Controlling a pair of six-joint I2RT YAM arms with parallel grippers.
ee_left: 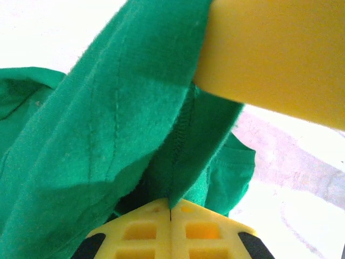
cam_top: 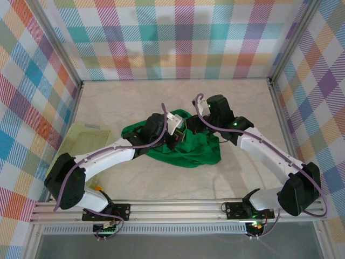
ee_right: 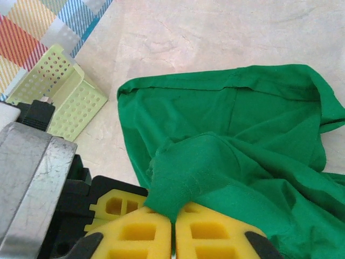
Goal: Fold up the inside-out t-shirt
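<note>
The inside-out t-shirt (cam_top: 190, 152) is a bright green crumpled heap in the middle of the table. Both arms reach in over its far part. My left gripper (ee_left: 170, 211) is shut on a hanging fold with a stitched seam, and the cloth (ee_left: 108, 135) drapes up and away from its yellow fingers. My right gripper (ee_right: 173, 218) is shut on a bunched ridge of the shirt (ee_right: 232, 135), which spreads out beyond it. In the top view the left gripper (cam_top: 177, 137) and the right gripper (cam_top: 193, 125) sit close together. A yellow finger of the right gripper (ee_left: 275, 54) looms in the left wrist view.
A pale yellow-green mesh basket (cam_top: 86, 141) sits on the table to the left of the shirt, also visible as the basket (ee_right: 62, 91) in the right wrist view. Plaid walls (cam_top: 178, 38) enclose the table on three sides. The left gripper's black and yellow body (ee_right: 110, 205) lies beside my right fingers.
</note>
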